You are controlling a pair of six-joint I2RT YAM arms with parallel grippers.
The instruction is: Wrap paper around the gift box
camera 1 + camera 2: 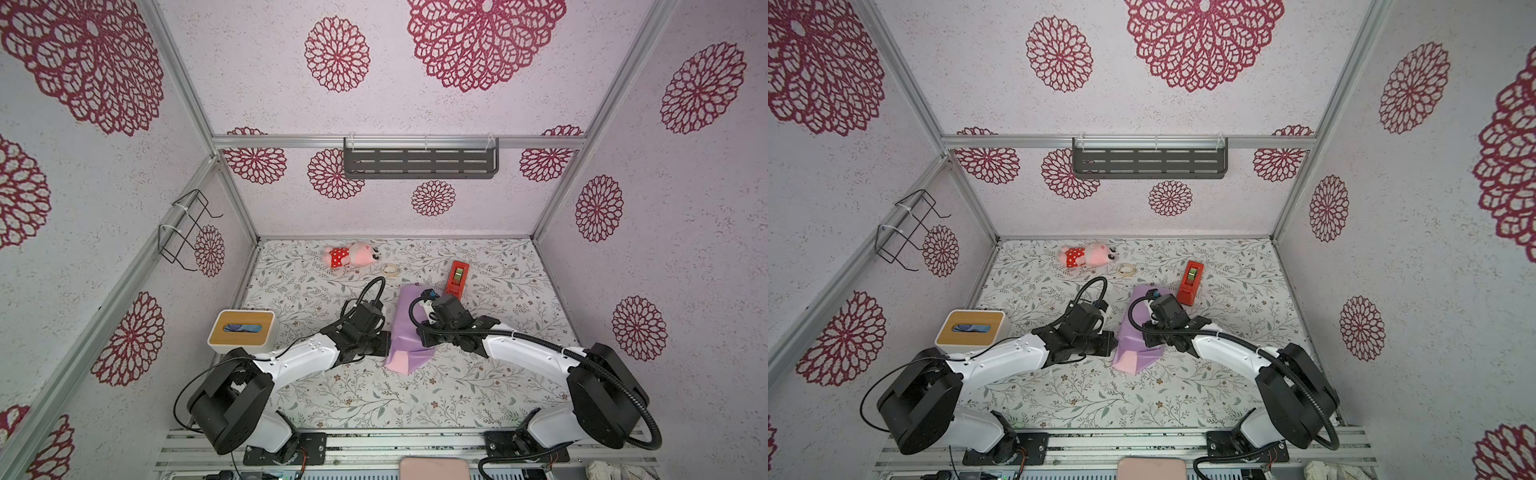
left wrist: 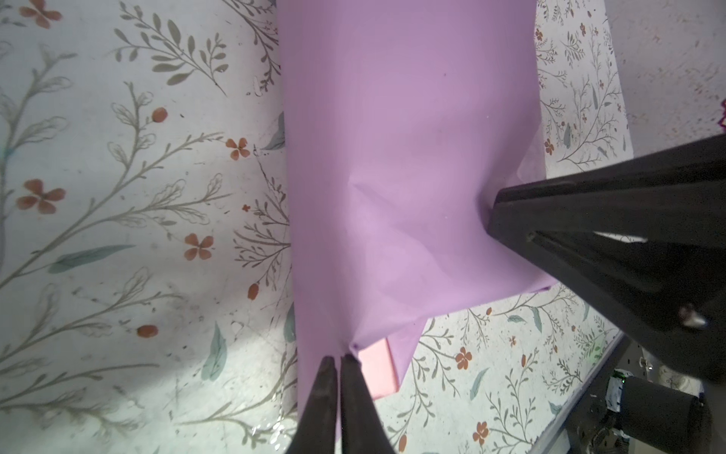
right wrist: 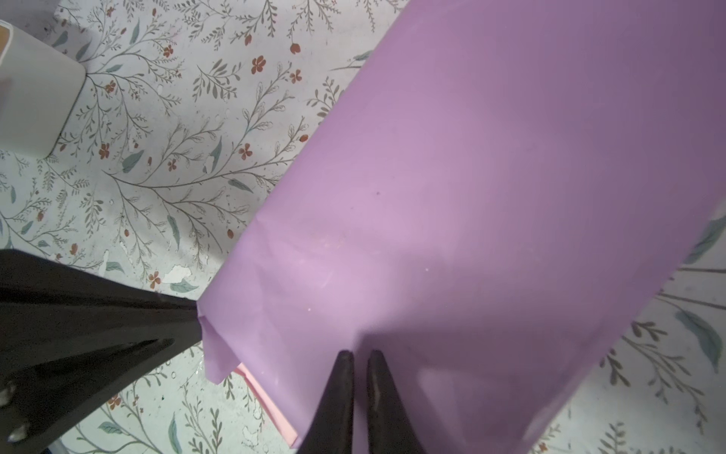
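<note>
The paper (image 1: 405, 316) (image 1: 1133, 332) lies in the middle of the table, folded over into a long bundle with its lilac face out. At the near end a pale pink flap (image 2: 377, 369) sticks out. The gift box is hidden under the paper. My left gripper (image 2: 340, 357) (image 1: 388, 347) is shut, its tips pinching a puckered fold at the bundle's near left corner. My right gripper (image 3: 359, 353) (image 1: 422, 337) is slightly open. Its tips press on the lilac top from the right and dent the paper (image 2: 393, 157).
A white tissue box with a wooden top (image 1: 241, 330) stands to the left of the left arm. A red tape dispenser (image 1: 457, 278) sits just behind the bundle. At the back lie a plush toy (image 1: 353, 254) and a small ring (image 1: 390, 270). A pink pad (image 1: 434, 467) rests at the front rail.
</note>
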